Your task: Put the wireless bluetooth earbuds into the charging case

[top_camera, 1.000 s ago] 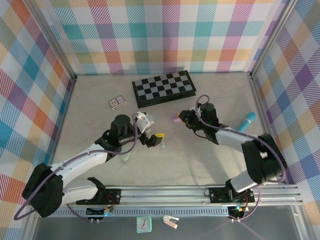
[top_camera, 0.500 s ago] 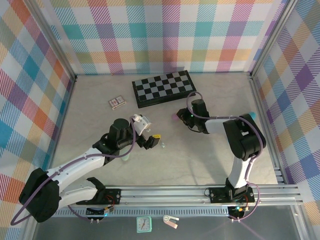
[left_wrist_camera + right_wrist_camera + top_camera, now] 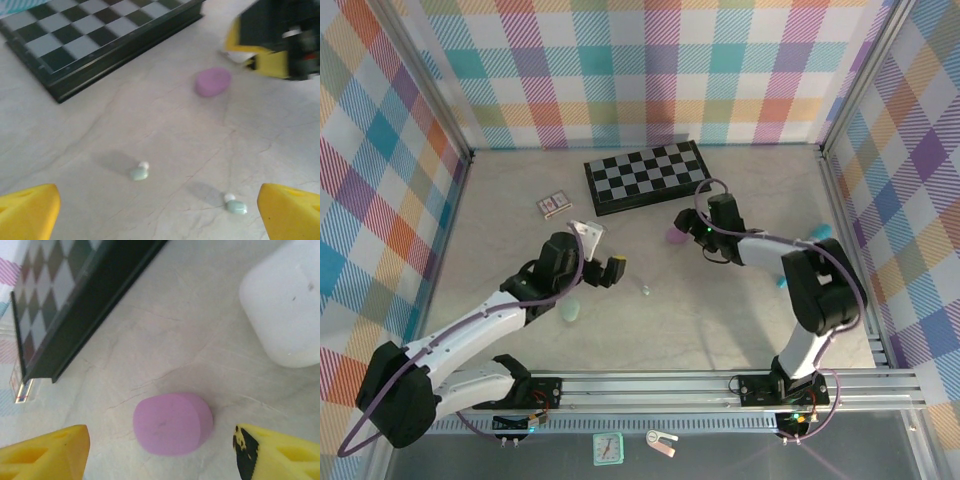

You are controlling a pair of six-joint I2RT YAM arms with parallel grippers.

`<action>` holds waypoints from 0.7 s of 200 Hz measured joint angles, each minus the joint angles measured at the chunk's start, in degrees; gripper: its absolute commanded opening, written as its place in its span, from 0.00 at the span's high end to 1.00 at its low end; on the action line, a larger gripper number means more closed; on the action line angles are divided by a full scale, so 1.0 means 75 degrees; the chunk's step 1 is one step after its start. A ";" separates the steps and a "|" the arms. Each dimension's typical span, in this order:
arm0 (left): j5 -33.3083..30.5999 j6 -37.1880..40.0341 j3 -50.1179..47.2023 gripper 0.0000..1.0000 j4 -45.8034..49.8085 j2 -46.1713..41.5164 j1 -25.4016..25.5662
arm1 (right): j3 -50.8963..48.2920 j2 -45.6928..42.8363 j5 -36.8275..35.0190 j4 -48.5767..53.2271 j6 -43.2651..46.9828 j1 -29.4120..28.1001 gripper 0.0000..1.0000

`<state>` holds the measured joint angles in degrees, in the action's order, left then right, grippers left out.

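Observation:
Two mint green earbuds [image 3: 139,171] [image 3: 235,205] lie on the pale table ahead of my left gripper [image 3: 160,212], which is open with nothing between its yellow fingertips. From above, one earbud [image 3: 645,290] shows just right of the left gripper [image 3: 612,270]. A closed lilac charging case [image 3: 172,424] [image 3: 674,234] rests on the table between the open fingers of my right gripper [image 3: 160,442] [image 3: 692,236], with a gap on each side. A white case [image 3: 287,300] sits just beyond it. A mint green case [image 3: 570,312] lies beside the left arm.
A folded chessboard [image 3: 645,175] lies at the back, close behind the lilac case. A small card box [image 3: 555,206] sits to its left. A teal object [image 3: 818,237] lies behind the right arm. Plaid walls close in three sides.
My right gripper has opened and come down towards the lilac case, which still rests on the table. The left gripper has drawn back to the left, away from the earbuds.

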<state>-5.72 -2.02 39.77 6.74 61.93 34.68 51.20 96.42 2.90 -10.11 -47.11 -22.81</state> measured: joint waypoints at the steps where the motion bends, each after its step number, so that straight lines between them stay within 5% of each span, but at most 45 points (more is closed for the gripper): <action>1: -0.0012 -0.0029 0.0029 0.00 0.0050 0.0015 -0.0015 | -0.0012 -0.0061 -0.0023 0.0032 0.0029 -0.0003 0.21; 55: -0.0038 -0.1725 0.2165 0.00 0.3596 0.1842 -0.1370 | -0.0487 -0.1941 -0.0178 0.0868 0.1341 -0.0131 0.18; 89: 0.0335 -0.2084 0.2722 0.05 0.5453 0.2990 -0.1413 | -0.0682 -0.2407 -0.0154 0.1262 0.1719 -0.0318 0.18; 140: 0.0638 -0.1888 0.3063 0.24 0.6930 0.3754 -0.1413 | -0.0970 -0.2451 -0.0131 0.1431 0.1778 -0.0350 0.18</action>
<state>-0.93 -16.19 62.74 58.72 90.08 24.08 43.92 78.04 1.91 0.62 -33.78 -25.43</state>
